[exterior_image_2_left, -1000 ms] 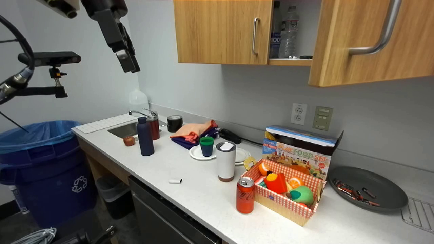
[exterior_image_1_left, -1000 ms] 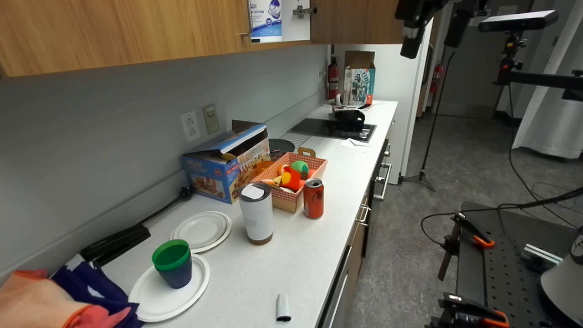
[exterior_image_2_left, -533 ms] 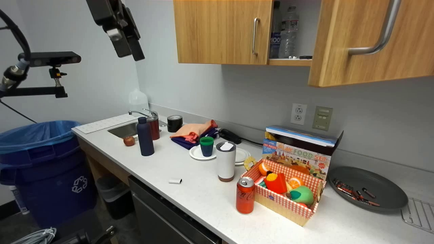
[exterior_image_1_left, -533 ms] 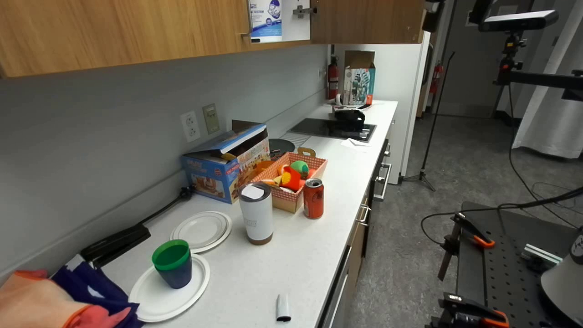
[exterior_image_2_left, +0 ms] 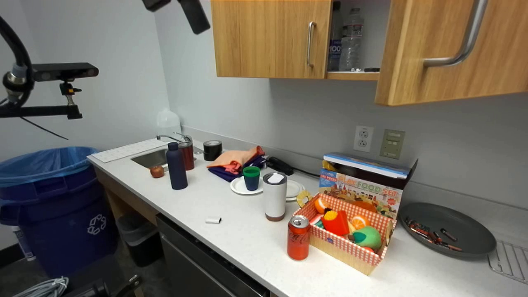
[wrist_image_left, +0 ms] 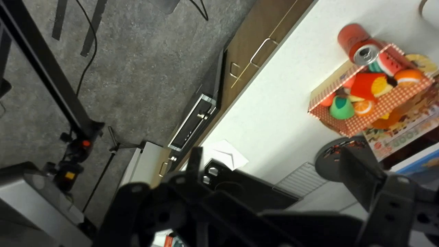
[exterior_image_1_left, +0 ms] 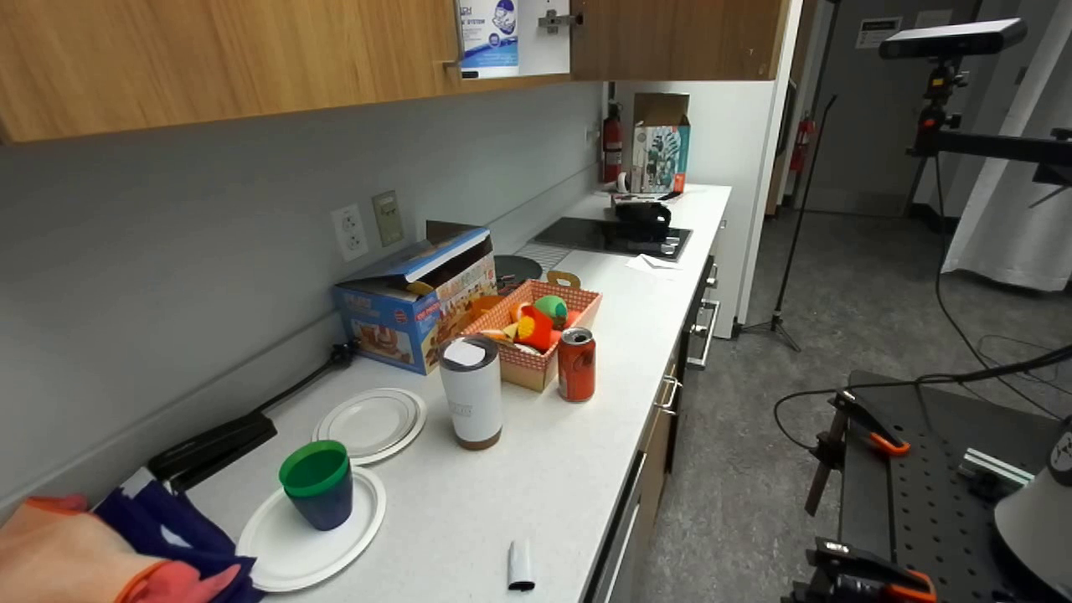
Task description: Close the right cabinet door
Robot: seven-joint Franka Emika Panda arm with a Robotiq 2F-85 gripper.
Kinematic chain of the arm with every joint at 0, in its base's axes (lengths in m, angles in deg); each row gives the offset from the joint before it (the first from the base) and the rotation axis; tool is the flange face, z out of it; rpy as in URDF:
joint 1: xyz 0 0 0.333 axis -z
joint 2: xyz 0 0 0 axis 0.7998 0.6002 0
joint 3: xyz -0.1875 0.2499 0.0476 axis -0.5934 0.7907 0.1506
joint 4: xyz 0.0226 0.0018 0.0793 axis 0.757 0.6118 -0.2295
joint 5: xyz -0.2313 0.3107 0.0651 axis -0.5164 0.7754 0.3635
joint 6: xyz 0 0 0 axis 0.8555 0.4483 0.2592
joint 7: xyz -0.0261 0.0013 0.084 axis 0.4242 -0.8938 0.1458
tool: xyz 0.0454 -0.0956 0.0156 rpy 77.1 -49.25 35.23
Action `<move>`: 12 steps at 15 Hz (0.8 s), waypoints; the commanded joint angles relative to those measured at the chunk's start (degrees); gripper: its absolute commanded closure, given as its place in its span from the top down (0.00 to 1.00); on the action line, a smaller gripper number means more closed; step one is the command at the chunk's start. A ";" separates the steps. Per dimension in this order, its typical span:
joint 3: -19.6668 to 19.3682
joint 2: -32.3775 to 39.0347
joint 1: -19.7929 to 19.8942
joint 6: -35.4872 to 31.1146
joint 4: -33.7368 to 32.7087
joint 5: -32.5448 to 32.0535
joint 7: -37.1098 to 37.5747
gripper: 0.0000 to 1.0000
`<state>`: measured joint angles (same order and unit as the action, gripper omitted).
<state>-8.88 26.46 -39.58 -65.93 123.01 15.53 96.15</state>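
Note:
The right cabinet door [exterior_image_2_left: 499,53] stands open in an exterior view, its light wood front and curved metal bar handle facing that camera. In an exterior view its darker inner face [exterior_image_1_left: 670,38] juts out from the cabinet past a hinge. My gripper [exterior_image_2_left: 177,10] is at the top edge of an exterior view, left of the cabinets and apart from the door; only its fingertips show. In the wrist view the gripper's two black fingers [wrist_image_left: 276,168] are spread wide with nothing between them. The door does not show in the wrist view.
The left cabinet door [exterior_image_2_left: 268,39] is shut. Bottles [exterior_image_2_left: 352,39] stand inside the open cabinet. Below, the counter [exterior_image_2_left: 243,247] holds a food basket [exterior_image_2_left: 342,247], a red can [exterior_image_2_left: 298,239], a white tumbler [exterior_image_2_left: 275,202] and a dark pan [exterior_image_2_left: 466,222].
The gripper has moved up and to the right in an exterior view, and up out of the frame in an exterior view. Its fingertips are as far apart as before. The door has not moved.

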 commanded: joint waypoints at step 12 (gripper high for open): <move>-6.10 1.79 6.40 -14.36 -3.39 -4.60 -0.63 1.00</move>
<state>-12.92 26.63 -35.37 -74.55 121.65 13.37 96.70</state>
